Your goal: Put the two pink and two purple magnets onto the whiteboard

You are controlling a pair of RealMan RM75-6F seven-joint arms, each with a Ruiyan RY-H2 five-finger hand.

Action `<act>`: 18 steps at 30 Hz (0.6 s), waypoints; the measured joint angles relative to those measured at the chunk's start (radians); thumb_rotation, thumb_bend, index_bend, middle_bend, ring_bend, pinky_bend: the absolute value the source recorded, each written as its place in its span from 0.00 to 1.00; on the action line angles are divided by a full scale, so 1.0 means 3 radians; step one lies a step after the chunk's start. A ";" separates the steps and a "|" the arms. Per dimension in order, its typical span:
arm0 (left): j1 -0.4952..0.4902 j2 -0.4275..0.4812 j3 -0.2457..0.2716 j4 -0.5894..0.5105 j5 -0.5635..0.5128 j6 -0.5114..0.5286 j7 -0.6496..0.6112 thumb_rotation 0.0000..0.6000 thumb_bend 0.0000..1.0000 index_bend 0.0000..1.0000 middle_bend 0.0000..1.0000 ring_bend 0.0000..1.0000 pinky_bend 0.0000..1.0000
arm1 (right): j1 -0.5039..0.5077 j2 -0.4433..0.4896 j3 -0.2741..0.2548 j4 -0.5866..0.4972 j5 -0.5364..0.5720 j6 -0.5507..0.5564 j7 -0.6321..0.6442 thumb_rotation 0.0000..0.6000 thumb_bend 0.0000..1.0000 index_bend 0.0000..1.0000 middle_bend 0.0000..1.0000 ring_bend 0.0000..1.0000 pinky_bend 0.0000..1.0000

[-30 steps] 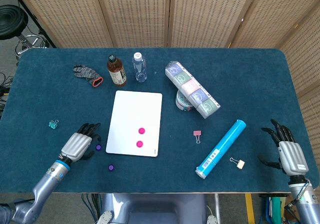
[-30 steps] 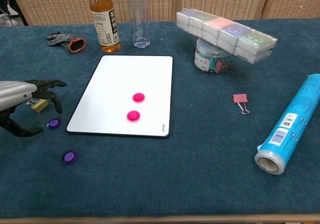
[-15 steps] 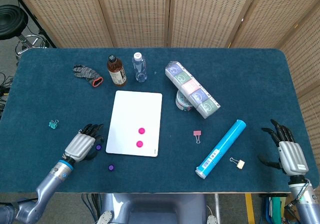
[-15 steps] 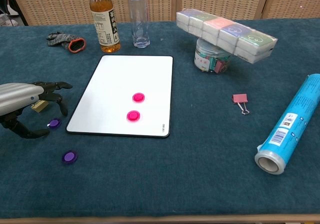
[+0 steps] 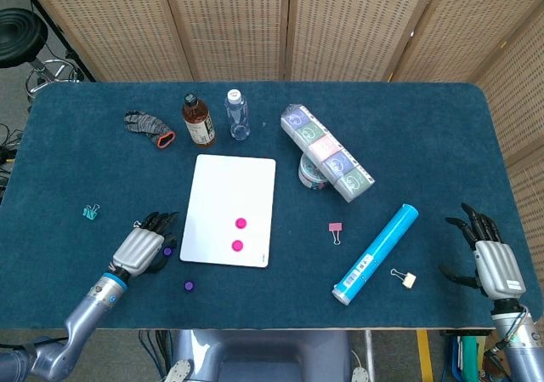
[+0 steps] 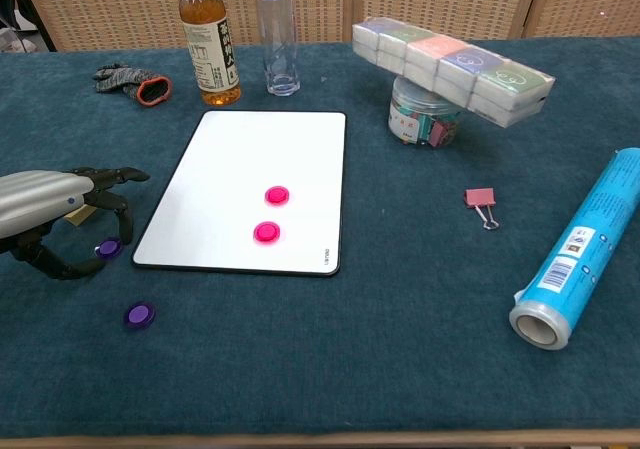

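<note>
The whiteboard lies flat near the middle of the blue table, with two pink magnets already on it: one near the board's centre and the other just at its 6 o'clock. Both purple magnets are off the board, on the cloth at its 8 o'clock corner. The nearer purple magnet sits just beside the board's left edge, between the curled fingers and thumb of the left hand; the fingers arch over it, parted, and whether they touch it cannot be told. The second purple magnet lies apart at 6 o'clock from the first, untouched. The right hand hovers over the table's 4 o'clock edge, fingers spread and holding nothing. At 12 o'clock from the board stand a tea bottle and a clear water bottle, with a grey glove at 10 o'clock. At 3 o'clock lie a pink binder clip and a blue roll.
</note>
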 measured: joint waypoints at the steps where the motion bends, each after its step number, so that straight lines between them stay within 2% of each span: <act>1: 0.0001 -0.0003 -0.0002 0.0004 0.0000 0.0000 0.0001 1.00 0.36 0.56 0.00 0.00 0.00 | 0.0000 0.0001 0.0001 0.0000 0.0002 0.0000 0.0001 1.00 0.23 0.19 0.00 0.00 0.00; 10: 0.0014 0.0030 -0.0039 -0.0047 -0.0008 0.0021 0.0005 1.00 0.37 0.58 0.00 0.00 0.00 | 0.0000 0.0008 0.0007 0.0004 0.0009 -0.0003 0.0025 1.00 0.22 0.19 0.00 0.00 0.00; 18: -0.0014 0.0116 -0.0138 -0.0161 -0.0026 0.0048 -0.0011 1.00 0.37 0.58 0.00 0.00 0.00 | -0.0002 0.0013 0.0006 0.0000 0.0005 0.0000 0.0030 1.00 0.23 0.19 0.00 0.00 0.00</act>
